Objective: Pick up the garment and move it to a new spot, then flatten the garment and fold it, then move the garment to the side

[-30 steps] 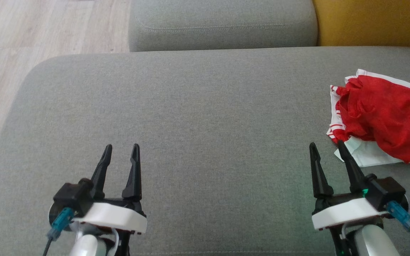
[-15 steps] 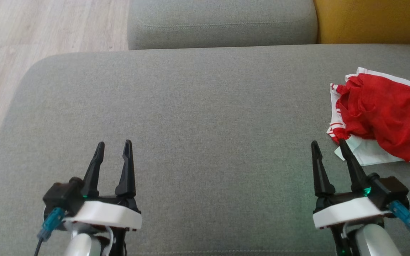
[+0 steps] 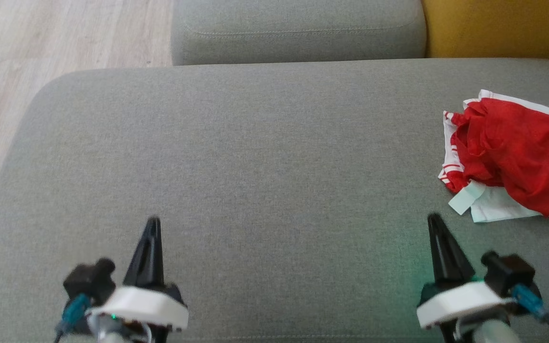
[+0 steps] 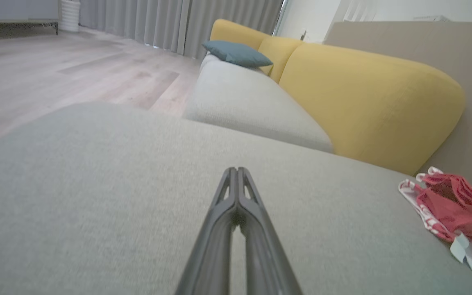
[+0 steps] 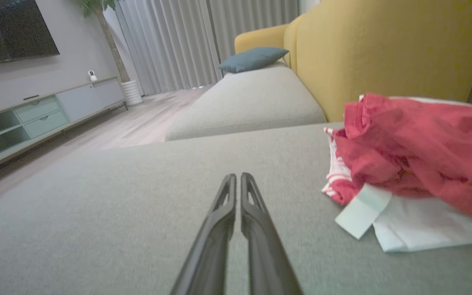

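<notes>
The garment (image 3: pixel 513 157) is red with white trim and lies crumpled at the right end of the grey sofa seat (image 3: pixel 255 152). It also appears at the right of the left wrist view as garment (image 4: pixel 453 207) and large in the right wrist view as garment (image 5: pixel 420 164). My right gripper (image 3: pixel 434 220) is shut and empty, a short way in front and left of the garment. Over the seat's near left part, my left gripper (image 3: pixel 153 221) is shut and empty too. The right wrist view shows the right gripper (image 5: pixel 236 177) with its fingers pressed together; the left gripper (image 4: pixel 234 170) looks the same.
A second grey seat cushion (image 3: pixel 298 31) lies beyond, with a yellow backrest (image 3: pixel 498 28) at the far right. Wooden floor (image 3: pixel 41 43) lies off the seat's left edge. A teal pillow (image 5: pixel 254 58) rests far back, and a low cabinet (image 5: pixel 35 114) stands by the wall.
Both grippers have gone from open to shut and pulled back toward the near edge. The garment has not moved.
</notes>
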Motion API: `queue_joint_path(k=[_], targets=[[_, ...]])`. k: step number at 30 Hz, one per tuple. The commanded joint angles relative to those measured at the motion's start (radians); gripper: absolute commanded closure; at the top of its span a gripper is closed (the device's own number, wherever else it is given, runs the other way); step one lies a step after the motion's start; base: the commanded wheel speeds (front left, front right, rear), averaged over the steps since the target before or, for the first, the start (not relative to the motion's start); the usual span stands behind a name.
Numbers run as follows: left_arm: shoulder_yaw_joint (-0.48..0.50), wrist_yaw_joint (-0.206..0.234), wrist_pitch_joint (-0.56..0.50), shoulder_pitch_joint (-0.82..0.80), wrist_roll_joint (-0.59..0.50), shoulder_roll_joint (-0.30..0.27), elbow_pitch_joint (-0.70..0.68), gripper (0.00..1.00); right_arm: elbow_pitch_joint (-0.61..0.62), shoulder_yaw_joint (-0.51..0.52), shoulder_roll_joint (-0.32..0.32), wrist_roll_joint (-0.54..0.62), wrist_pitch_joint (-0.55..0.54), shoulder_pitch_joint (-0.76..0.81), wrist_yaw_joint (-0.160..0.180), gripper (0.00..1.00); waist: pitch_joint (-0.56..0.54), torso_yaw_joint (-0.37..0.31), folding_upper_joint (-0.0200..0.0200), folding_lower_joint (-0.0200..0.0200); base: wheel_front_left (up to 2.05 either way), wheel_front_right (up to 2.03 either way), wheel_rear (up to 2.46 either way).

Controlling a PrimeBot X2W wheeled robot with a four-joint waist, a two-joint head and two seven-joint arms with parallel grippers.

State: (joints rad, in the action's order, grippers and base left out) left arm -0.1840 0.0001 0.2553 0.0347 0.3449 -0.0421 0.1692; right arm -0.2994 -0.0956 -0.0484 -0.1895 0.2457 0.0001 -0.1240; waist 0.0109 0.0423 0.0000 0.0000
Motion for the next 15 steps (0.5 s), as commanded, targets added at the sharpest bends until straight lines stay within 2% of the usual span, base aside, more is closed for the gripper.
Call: queue_joint_path(k=[1, 15], targets=[[0.002, -0.001, -0.003, -0.015, 0.013, 0.0, -0.022, 1.0, 0.023, 0.001, -0.001, -0.017, -0.002, -0.013, 0.0, 1.0, 0.0, 0.0, 0.0, 0.0, 0.0, 0.0, 0.0], [0.026, -0.016, -0.037, -0.03, 0.164, -0.009, -0.01, 1.0, 0.026, 0.013, -0.01, -0.187, -0.033, -0.024, -0.001, 1.0, -0.001, -0.005, 0.0, 0.0, 0.0, 0.0, 0.0]])
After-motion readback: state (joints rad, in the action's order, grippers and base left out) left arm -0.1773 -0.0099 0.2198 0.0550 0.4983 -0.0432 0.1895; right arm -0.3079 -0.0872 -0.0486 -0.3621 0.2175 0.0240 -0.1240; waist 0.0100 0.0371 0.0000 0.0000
